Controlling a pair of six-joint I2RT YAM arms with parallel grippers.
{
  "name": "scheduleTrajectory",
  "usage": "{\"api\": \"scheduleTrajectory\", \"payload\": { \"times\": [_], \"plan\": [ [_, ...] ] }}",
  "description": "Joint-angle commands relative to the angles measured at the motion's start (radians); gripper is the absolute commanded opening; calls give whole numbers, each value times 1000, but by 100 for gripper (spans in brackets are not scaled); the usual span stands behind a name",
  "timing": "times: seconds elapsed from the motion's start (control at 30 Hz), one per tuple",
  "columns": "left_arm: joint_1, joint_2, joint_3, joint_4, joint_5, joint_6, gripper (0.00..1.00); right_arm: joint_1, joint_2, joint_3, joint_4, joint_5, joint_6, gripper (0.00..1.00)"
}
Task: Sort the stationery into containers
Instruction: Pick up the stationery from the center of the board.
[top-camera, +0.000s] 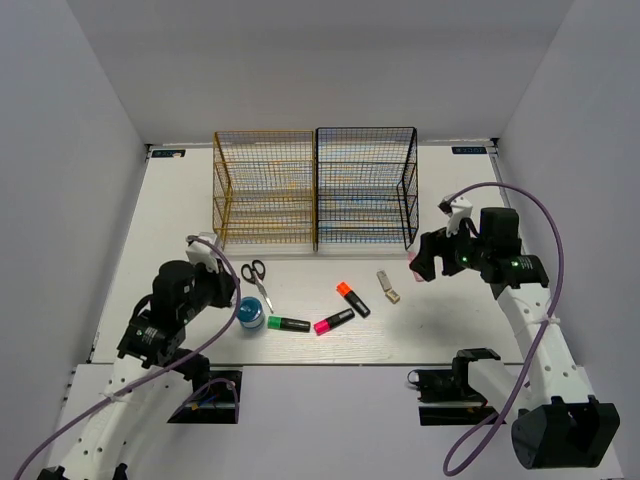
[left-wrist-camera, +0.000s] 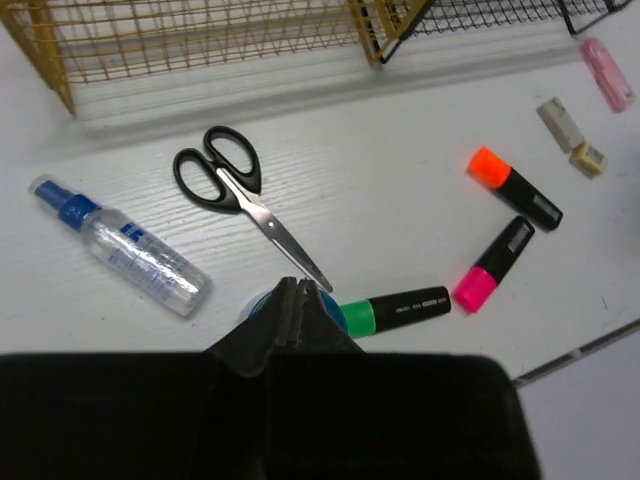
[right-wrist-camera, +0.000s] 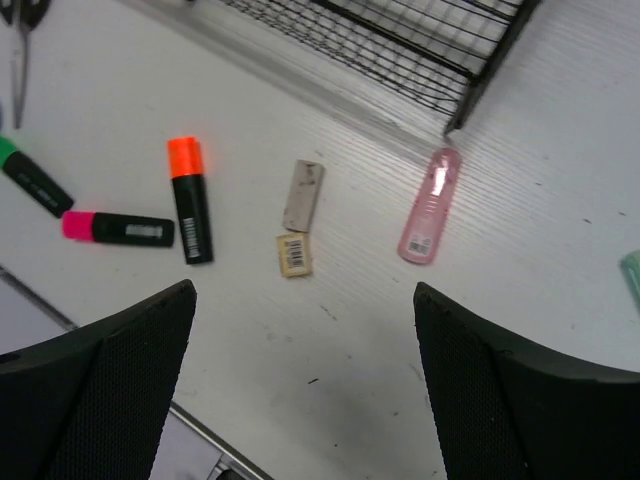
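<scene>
Here the scissors (left-wrist-camera: 240, 195), blue tub (top-camera: 250, 313) and three markers (top-camera: 334, 321) lie on the desk (top-camera: 450, 330) in front of the yellow rack (top-camera: 265, 190) and black rack (top-camera: 365, 185), with the left end effector (left-wrist-camera: 295, 290) pinched shut right by the tub and the right end effector (right-wrist-camera: 303, 300) wide open, holding nothing.

Left arm (top-camera: 165, 300), right arm (top-camera: 530, 320): white links, black joint housings. Lilac cable (top-camera: 497, 184) looped along each. Green lights (top-camera: 466, 262) at right wrist. Right end effector (right-wrist-camera: 302, 292) fingers (right-wrist-camera: 110, 390) black, fine-dimpled.
</scene>
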Motion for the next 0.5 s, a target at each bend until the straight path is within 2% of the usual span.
{"api": "scheduleTrajectory", "payload": {
  "times": [0.0, 0.03, 0.1, 0.13, 0.17, 0.2, 0.23, 0.27, 0.3, 0.33, 0.37, 0.4, 0.43, 0.47],
  "plan": [
    [6, 50, 107, -118, 119, 9, 0, 4, 15, 41, -32, -193, -40, 90],
    [6, 87, 124, -139, 137, 9, 12, 1, 12, 43, -17, -218, -40, 90],
    [3, 145, 191, -237, 163, 3, 82, 1, 10, 55, -61, -282, -130, 90],
    [3, 194, 206, -258, 182, 0, 100, 1, 10, 54, -74, -367, -164, 90],
    [-20, 223, 222, -329, 185, -3, 100, 2, 3, 37, -59, -387, -186, 90],
    [-34, 290, 262, -353, 184, 12, 100, 4, 0, 31, -46, -410, -191, 81],
    [-52, 311, 270, -377, 143, 18, 100, 5, 7, 34, -37, -446, -201, 42],
    [-122, 331, 281, -418, 75, 25, 100, 7, 15, 35, -40, -451, -203, 11],
    [-153, 370, 295, -431, 44, 26, 100, 5, 39, 47, -45, -441, -194, 0],
    [-178, 383, 299, -440, -23, 28, 100, 7, 43, 49, -51, -439, -203, 0],
    [-233, 400, 302, -451, -52, 29, 100, 7, 46, 52, -57, -437, -215, 3],
    [-282, 455, 305, -453, -100, 26, 100, 7, 47, 48, -60, -440, -220, 33],
    [-328, 478, 310, -451, -138, 28, 100, 7, 49, 43, -69, -447, -230, 88],
    [-350, 530, 313, -457, -167, 26, 100, 7, 49, 43, -68, -459, -230, 90]
  ]
}}
